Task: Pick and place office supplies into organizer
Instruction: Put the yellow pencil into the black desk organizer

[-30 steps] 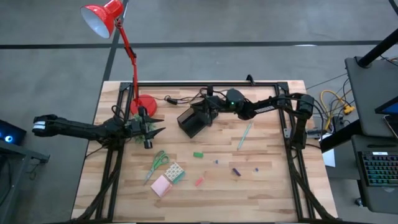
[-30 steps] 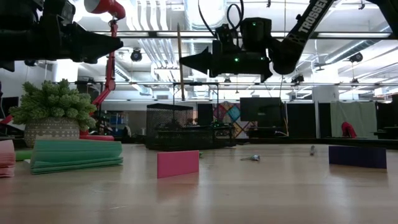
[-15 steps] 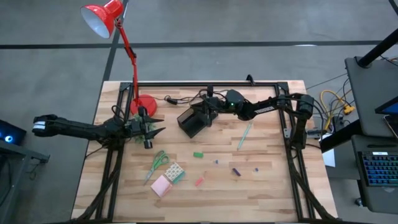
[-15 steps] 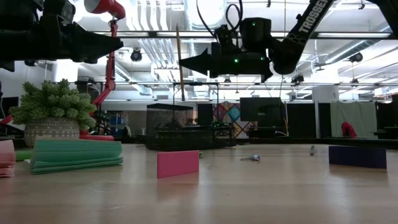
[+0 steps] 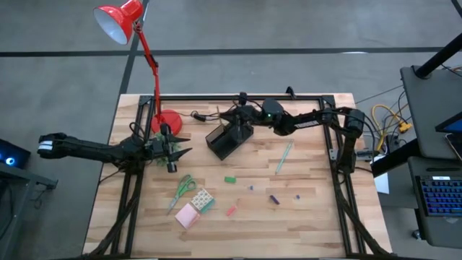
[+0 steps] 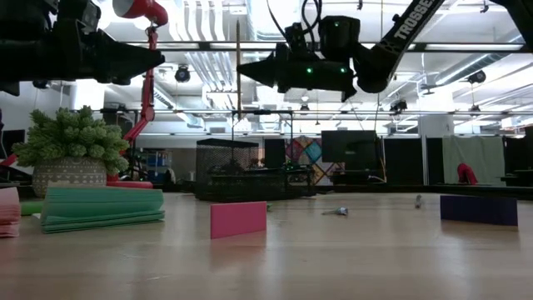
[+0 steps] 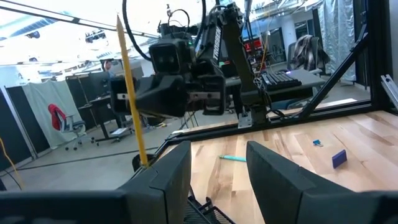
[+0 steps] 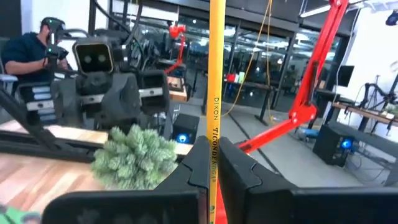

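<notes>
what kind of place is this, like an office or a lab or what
Most likely a robotics lab or workshop in an open industrial hall. The wooden table sits in a black frame with two robot arms, exposed ducts and pipes run along the ceiling, and a person sits among workstations and monitors behind.

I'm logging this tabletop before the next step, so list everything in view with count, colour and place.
pencil: one, yellow, upright in the right gripper above the organizer
organizer: one, black, back middle of the table
scissors: one pair, green handles, front left
patterned block: one, green and white, beside the scissors
sticky-note pad: one, pink, front left
pen: one, teal, right of the organizer
small pieces: several, green, red, purple, front middle
desk lamp: one, red, back left
plant: one, green, potted, left side
left gripper: open, holding nothing, left of the organizer
right gripper: shut on the pencil
</notes>
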Robot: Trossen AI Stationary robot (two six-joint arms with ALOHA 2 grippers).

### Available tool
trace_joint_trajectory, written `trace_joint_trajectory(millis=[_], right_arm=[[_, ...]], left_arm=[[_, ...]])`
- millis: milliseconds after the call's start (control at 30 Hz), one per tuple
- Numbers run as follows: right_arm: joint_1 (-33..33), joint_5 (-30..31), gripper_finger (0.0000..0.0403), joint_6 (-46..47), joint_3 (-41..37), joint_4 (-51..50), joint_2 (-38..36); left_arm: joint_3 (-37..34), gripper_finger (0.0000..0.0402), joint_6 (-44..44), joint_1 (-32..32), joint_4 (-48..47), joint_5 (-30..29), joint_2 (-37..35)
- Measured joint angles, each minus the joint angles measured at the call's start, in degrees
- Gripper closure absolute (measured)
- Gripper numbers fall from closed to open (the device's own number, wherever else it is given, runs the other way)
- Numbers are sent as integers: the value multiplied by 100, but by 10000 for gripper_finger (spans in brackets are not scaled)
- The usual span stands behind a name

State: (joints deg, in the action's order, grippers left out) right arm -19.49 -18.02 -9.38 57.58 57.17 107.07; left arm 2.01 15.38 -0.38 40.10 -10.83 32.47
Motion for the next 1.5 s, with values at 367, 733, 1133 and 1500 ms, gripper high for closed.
trace_joint_trajectory(millis=[367,733,1133,1500], right_arm=[[-61,-174,394,797,224,1338,758],[-81,-174,394,955,140,944,954],[-81,-191,394,781,-135,927,942],[-81,-193,394,693,-181,911,1253]], left_arm=[[1,259,2,-1,1,0,0],[1,259,0,0,-1,0,2],[1,259,-4,0,-2,0,2],[1,259,-7,-2,0,0,9]])
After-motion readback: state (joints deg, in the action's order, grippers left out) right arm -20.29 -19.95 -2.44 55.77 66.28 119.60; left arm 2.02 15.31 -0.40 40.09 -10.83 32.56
